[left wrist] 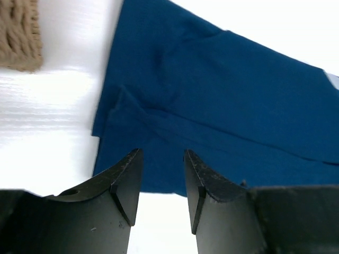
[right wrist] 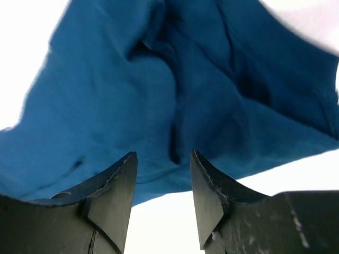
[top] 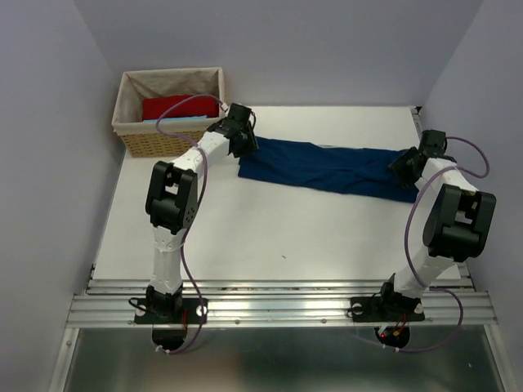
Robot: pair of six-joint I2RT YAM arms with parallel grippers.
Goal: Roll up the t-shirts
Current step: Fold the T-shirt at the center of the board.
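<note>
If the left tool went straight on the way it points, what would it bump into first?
Probably the navy t-shirt: its near edge lies just ahead of the left tool, though depth is hard to judge.

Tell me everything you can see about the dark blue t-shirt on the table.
The dark navy-blue soft cloth t-shirt lies on the white table, folded into a long, narrow band slanting from near the woven wicker basket towards the right edge. It is plain, with soft creases and overlapping layers. The left gripper and right gripper sit at its two ends, both open, no cloth between their fingers; whether they touch it is unclear.
</note>
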